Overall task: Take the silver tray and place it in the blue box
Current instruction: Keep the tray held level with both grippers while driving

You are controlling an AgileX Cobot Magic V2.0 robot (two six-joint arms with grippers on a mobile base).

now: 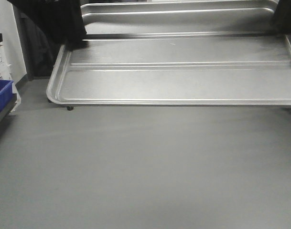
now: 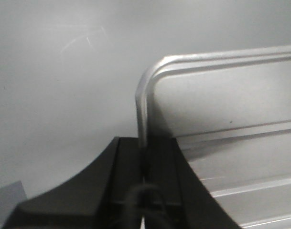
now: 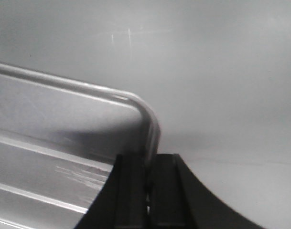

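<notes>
As left claw [image 2: 144,145] pinches silver tray [image 1: 174,81] rim, right claw [image 3: 149,161] likewise

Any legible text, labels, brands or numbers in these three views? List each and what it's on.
No readable text in any view.
silver tray: bare metal, no stamp or label visible.
blue bins at the frame's left edge: no label visible.
left gripper and right gripper, each clamped on the tray's rim: plain black, no markings.
</notes>
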